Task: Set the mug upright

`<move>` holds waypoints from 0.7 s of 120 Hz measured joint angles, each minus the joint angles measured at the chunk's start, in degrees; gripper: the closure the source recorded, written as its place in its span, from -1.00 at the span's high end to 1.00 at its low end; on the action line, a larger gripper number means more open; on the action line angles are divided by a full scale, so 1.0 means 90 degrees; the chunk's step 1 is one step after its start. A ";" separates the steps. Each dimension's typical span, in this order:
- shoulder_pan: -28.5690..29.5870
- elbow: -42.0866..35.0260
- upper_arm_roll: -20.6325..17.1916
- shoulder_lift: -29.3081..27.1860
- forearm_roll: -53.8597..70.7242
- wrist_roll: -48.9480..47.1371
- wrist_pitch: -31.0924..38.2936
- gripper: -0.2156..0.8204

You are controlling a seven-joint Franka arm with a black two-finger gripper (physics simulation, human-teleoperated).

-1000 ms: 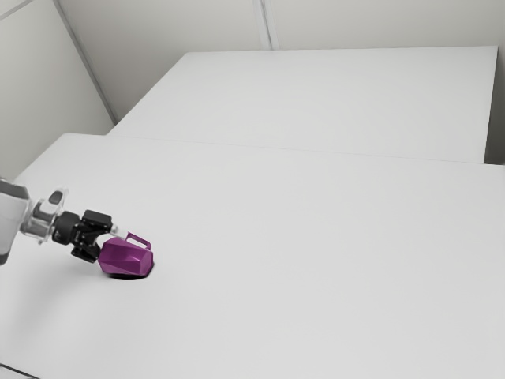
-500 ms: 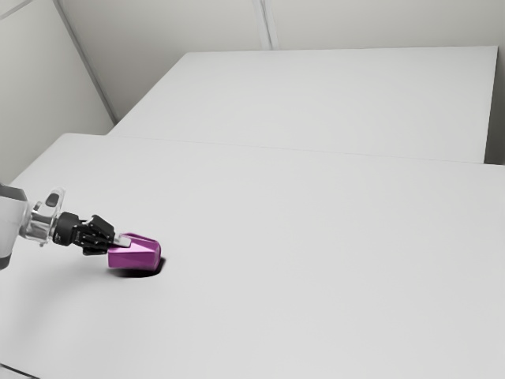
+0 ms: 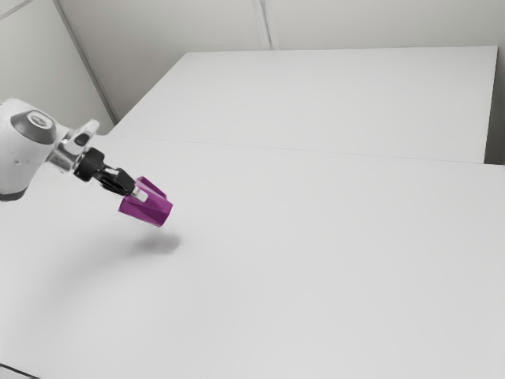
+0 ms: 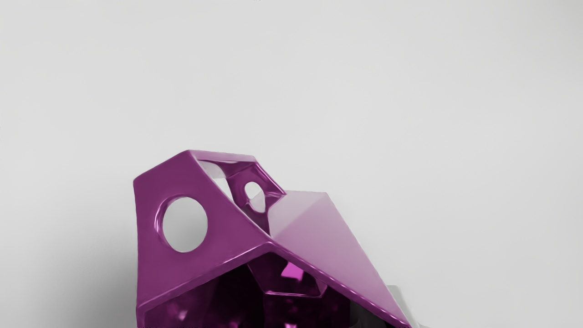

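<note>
Here, gripper (image 3: 140,195): clamped on the mug (image 3: 148,212), near the exterior view's left, with the white arm (image 3: 25,151) behind it.
Fingertip (image 4: 396,294): pale grey in the wrist view, partly hidden, against the outside of the mug's wall.
Mouth (image 4: 218,294): facing back toward the gripper, dark purple inside, with an angular rim (image 4: 269,246).
Handle (image 3: 153,188): on the mug's upper side in the exterior view; round holes show in it in the wrist view.
Mug: held above the table (image 3: 316,268), tilted, its base toward the exterior view's right and downward; not upright.
Shadow (image 3: 158,243): soft grey on the table, apart from the mug.
Farther white surface (image 3: 339,103): beyond a thin seam.
Walls (image 3: 181,24): pale, behind everything.
</note>
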 joint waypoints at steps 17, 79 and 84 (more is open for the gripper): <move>-0.0558 0.0489 -0.0774 0.0239 0.1780 -0.0562 0.0601 -0.93; -0.1298 -0.0537 -0.1632 -0.0107 0.4142 -0.3370 0.1741 -0.93; -0.1315 -0.0635 -0.1643 -0.0132 0.4137 -0.3536 0.1788 -0.93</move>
